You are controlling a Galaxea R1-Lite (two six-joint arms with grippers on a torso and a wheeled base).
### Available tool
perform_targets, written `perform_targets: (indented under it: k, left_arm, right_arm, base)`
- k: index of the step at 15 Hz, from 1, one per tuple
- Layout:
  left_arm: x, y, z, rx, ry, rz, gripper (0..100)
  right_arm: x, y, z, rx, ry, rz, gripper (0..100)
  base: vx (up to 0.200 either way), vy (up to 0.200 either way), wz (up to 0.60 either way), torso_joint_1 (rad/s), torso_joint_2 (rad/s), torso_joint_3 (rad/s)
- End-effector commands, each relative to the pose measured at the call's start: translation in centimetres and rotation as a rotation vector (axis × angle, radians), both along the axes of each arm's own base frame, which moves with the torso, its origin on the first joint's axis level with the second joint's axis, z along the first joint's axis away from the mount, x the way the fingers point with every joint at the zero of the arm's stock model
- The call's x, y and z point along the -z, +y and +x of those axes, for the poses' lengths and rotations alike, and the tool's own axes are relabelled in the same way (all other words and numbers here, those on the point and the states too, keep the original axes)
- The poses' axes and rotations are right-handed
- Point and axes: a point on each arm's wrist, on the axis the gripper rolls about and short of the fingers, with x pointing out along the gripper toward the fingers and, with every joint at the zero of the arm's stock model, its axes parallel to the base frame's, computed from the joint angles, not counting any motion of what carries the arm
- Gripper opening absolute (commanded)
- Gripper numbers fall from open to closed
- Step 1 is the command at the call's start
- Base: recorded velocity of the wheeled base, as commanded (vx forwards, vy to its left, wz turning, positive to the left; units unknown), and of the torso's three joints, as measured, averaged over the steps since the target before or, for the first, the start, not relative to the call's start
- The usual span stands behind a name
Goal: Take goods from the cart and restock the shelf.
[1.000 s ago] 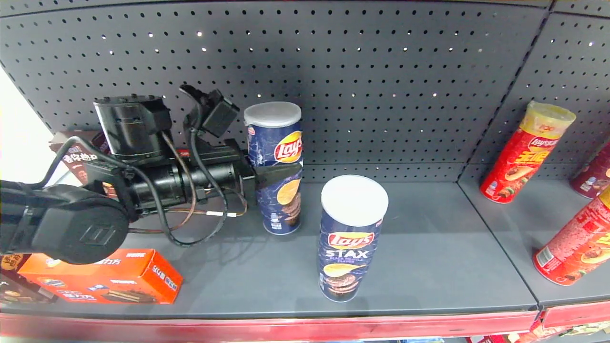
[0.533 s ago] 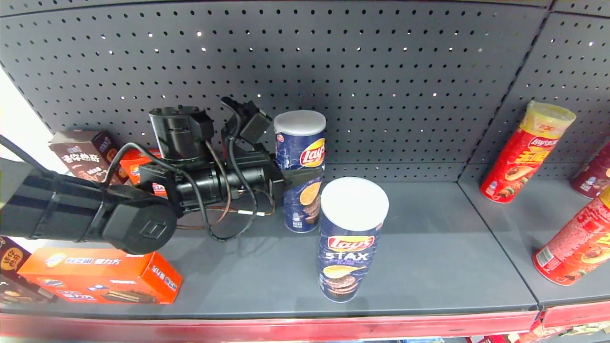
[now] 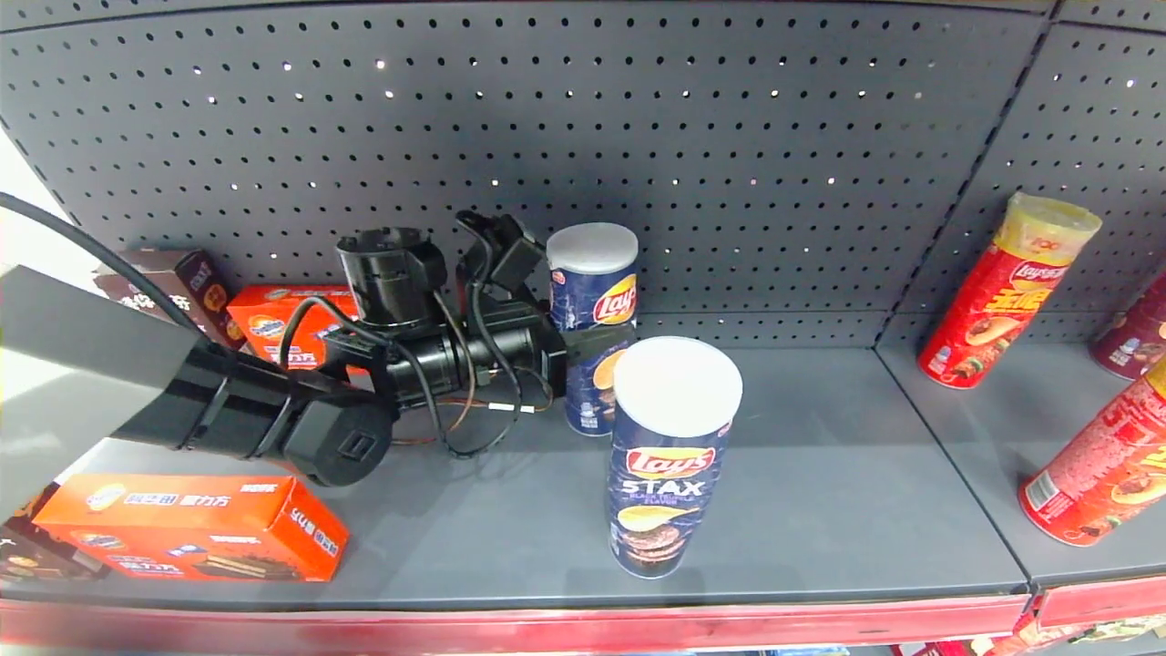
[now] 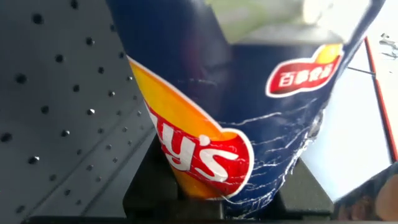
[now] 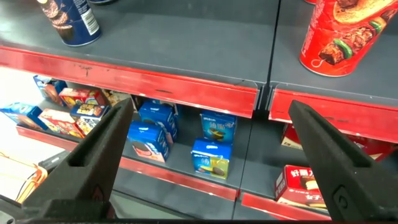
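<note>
Right gripper wide open, empty, low before the shelf edge. Front blue can upright near the lip. Just behind it, left gripper clamps 2nd blue can mid-body from the left, axis vertical, near the pegboard. Can't tell if base touches deck. Release looks like left arm's job, retreat leftward.

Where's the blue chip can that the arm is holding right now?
In the head view, the held can is left of centre near the pegboard, in the left gripper, just behind the front can.
</note>
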Motion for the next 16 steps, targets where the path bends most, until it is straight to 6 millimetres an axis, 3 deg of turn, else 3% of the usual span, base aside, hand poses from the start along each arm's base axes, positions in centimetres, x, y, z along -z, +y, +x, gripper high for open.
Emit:
perform_targets:
  k: [1,2,5,7,10,16]
  left_arm:
    - [1.2,-0.3,0.5,0.003,0.018,0.007,0]
    - [1.4,-0.4,0.6,0.001,0.014,0.007,100]
    - [1.2,-0.1,0.3,0.0,0.03,0.008,100]
    - [-0.2,0.7,-0.6,-0.011,0.035,0.011,100]
    - [-1.5,2.2,-3.2,-0.03,0.092,0.04,100]
    - [-1.7,3.3,-3.5,-0.323,0.13,0.088,100]
  right_arm:
    - [0.0,0.0,0.0,-0.001,0.002,-0.001,100]
    - [0.0,0.0,0.0,-0.001,0.002,-0.001,100]
    - [0.0,0.0,0.0,-0.001,0.002,-0.001,100]
    - [0.0,0.0,0.0,-0.001,0.002,-0.001,100]
    - [0.0,0.0,0.0,-0.001,0.002,-0.001,100]
    - [0.0,0.0,0.0,-0.001,0.002,-0.001,100]
  base:
    - [0.0,0.0,0.0,0.0,0.0,0.0]
    - [0.0,0.0,0.0,0.0,0.0,0.0]
    - [0.0,0.0,0.0,0.0,0.0,0.0]
    - [0.0,0.0,0.0,0.0,0.0,0.0]
    - [0.0,0.0,0.0,0.0,0.0,0.0]
    - [0.0,0.0,0.0,0.0,0.0,0.0]
